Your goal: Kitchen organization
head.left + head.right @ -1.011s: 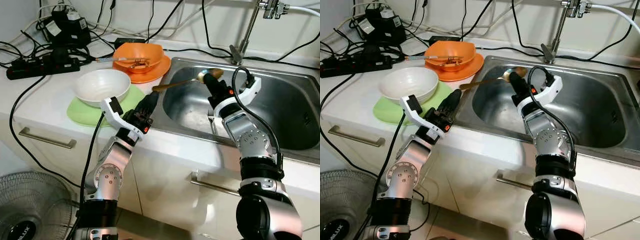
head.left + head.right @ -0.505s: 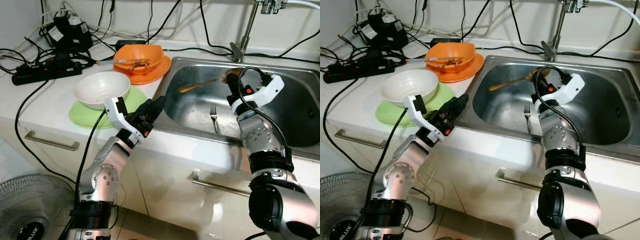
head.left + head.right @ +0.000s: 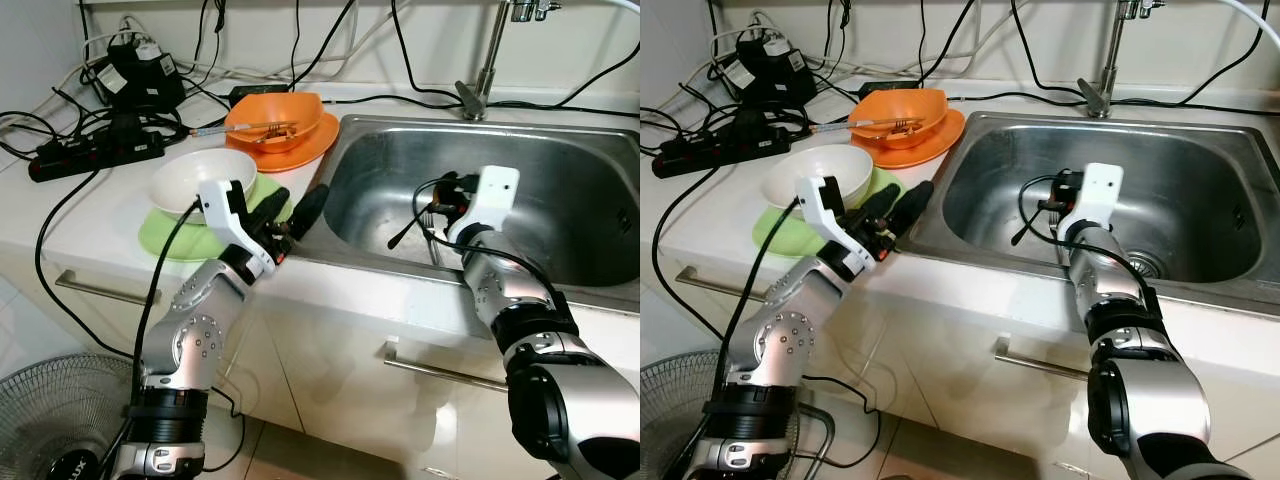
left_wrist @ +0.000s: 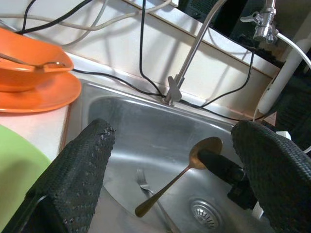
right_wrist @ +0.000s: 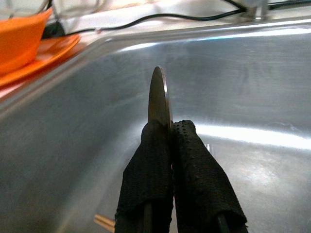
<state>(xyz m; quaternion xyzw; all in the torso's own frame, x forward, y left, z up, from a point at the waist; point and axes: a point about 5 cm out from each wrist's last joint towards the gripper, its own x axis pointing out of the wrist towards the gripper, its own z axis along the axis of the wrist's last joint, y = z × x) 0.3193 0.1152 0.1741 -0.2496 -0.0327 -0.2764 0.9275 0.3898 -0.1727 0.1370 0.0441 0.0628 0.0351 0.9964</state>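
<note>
Spoon (image 4: 187, 167) (brass) pinched by right claw (image 5: 165, 127) above sink (image 3: 560, 180).

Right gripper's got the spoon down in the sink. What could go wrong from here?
The right gripper pinches the spoon only by its bowl edge, the long handle hanging free, so it may twist or slip out. Swung low, the handle could catch the fork on the sink floor. The open left gripper sits by the white bowl and might nudge it.

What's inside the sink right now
Inside the sink, the right gripper is shut on a brass spoon by its bowl. A fork lies on the bottom, its handle passing under the spoon. A drain shows nearby.
</note>
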